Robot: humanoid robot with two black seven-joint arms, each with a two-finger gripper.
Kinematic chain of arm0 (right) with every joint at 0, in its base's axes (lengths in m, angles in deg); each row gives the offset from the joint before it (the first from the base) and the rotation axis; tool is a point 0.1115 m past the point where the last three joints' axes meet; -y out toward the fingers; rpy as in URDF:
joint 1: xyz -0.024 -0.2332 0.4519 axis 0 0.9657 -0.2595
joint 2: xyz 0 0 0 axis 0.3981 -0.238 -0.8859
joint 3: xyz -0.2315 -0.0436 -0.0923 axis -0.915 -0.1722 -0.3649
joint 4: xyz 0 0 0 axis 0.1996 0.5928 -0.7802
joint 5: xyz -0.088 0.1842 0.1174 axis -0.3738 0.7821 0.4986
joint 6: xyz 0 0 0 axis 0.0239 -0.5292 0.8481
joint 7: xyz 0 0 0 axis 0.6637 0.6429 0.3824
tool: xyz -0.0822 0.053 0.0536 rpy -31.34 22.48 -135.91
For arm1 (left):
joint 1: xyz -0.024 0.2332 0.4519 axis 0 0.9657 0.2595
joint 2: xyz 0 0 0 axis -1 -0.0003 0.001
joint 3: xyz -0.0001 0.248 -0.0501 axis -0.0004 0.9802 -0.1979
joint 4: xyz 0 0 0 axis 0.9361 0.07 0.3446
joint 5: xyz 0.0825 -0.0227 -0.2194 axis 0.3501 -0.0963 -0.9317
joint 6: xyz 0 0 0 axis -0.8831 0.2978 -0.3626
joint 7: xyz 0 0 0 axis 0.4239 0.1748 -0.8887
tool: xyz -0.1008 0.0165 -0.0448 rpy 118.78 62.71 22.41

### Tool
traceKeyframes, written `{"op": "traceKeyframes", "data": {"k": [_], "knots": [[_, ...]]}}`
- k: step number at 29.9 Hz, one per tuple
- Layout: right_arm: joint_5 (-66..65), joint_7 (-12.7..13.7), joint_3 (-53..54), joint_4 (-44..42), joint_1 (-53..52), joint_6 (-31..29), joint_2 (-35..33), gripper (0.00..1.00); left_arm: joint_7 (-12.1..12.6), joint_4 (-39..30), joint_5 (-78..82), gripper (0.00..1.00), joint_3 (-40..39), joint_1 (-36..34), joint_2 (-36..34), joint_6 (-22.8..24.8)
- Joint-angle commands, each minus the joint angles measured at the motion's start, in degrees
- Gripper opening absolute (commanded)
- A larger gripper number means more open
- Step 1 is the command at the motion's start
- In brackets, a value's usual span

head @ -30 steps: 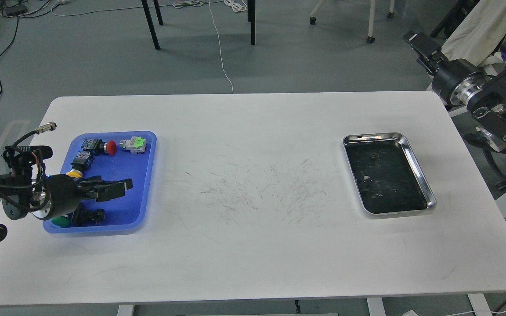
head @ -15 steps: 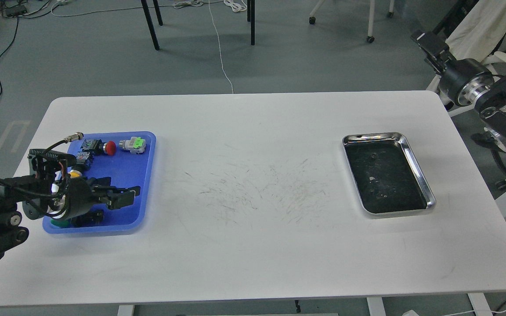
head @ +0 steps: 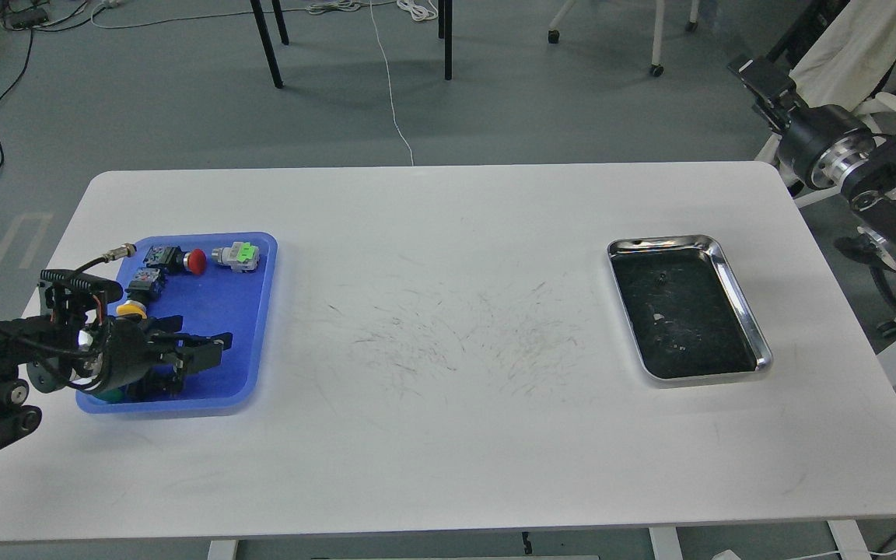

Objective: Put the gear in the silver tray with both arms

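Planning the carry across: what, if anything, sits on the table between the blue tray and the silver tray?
Nothing visible: the white table between the blue tray and the silver tray shows only scuff marks.

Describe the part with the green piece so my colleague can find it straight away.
On the white table, find the blue tray at the left end. In its far right corner lies a small grey part with a bright green piece, beside the red-capped button; nothing else there is grey and green.

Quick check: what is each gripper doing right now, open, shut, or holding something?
Left gripper: over the blue tray, fingers apart, open, holding nothing visible.
Right gripper: off the table, holding nothing; cannot tell whether open or shut.
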Motion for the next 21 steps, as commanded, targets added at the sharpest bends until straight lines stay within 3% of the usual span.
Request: {"op": "traceKeyframes", "data": {"k": [1, 5, 11, 21], "knots": [[0.0, 0.0, -0.1, 0.0, 0.1, 0.0, 0.0, 0.90, -0.6, 0.2, 0.0, 0.85, 0.1, 0.3, 0.2, -0.1], [0.0, 0.0, -0.3, 0.0, 0.1, 0.0, -0.1, 0.90, -1.0, 0.2, 0.0, 0.82, 0.1, 0.4, 0.2, -0.5], [0.0, 0.0, -0.3, 0.0, 0.1, 0.0, -0.2, 0.90, -4.1, 0.6, 0.6, 0.79, 0.1, 0.9, 0.1, -1.2], [0.0, 0.0, -0.3, 0.1, 0.1, 0.0, -0.4, 0.90, -5.2, 2.5, 1.1, 0.76, 0.0, 1.1, -0.1, -1.7]]}}
